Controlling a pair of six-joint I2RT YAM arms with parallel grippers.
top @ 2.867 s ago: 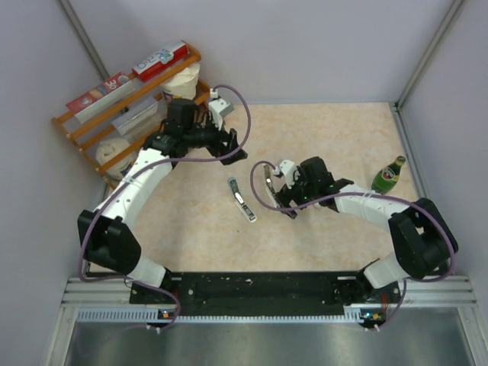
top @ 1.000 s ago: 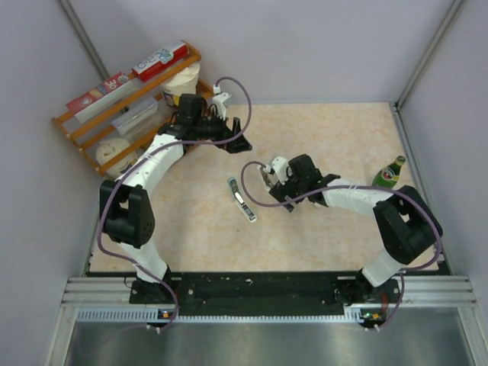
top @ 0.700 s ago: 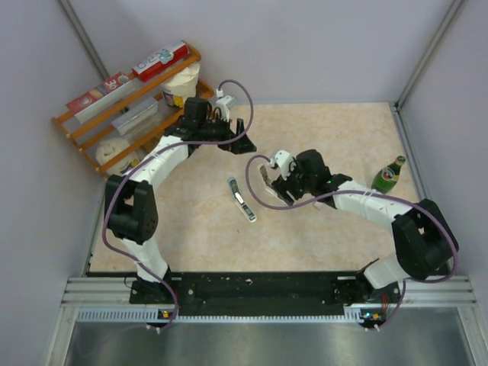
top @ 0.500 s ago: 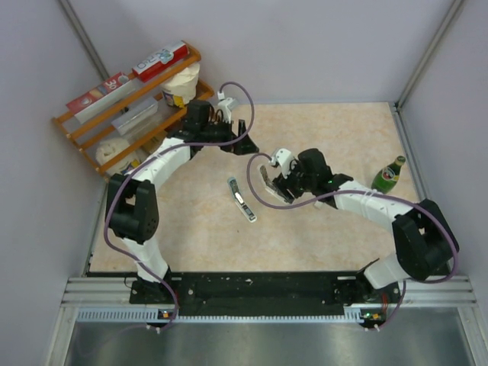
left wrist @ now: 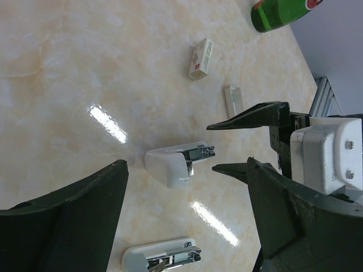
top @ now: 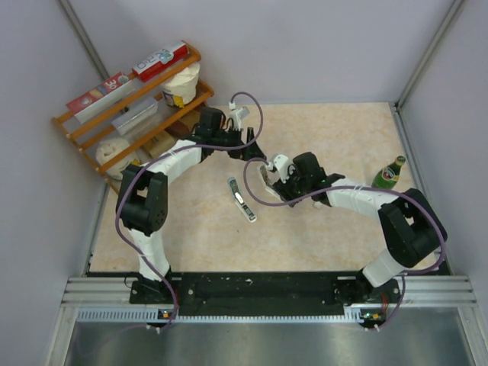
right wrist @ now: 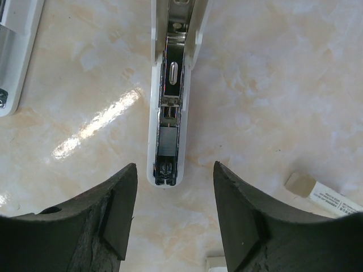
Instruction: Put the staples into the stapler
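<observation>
The right claw (right wrist: 174,170) hung low at the end of the open stapler (right wrist: 169,96). Its two fingers were spread part way and lined up either side of the white body, touching nothing and holding nothing. The stapler lay flat on the table (top: 343,137), opened up, and its metal channel showed bare; I could make out no staples in it.

The left claw (top: 254,151) hovered just beyond, fingers spread wide, empty too. The packet of staples (left wrist: 200,58) lay on the table, apart from the stapler and off to one side of the right claw. A pale strip (left wrist: 232,99) lay between the packet and that claw, though whether it was loose staples I couldn't tell. A second stapler (top: 242,200) lay nearby, untouched.

So this looked like the set-up step, steadying the open stapler, with the staples not yet fetched. The next move, by my reckoning, called for one claw to pin the body still. The other would then pick up the staples, turn them in line with the channel and set them in squarely. That slot is narrow, with little room for tilt.
</observation>
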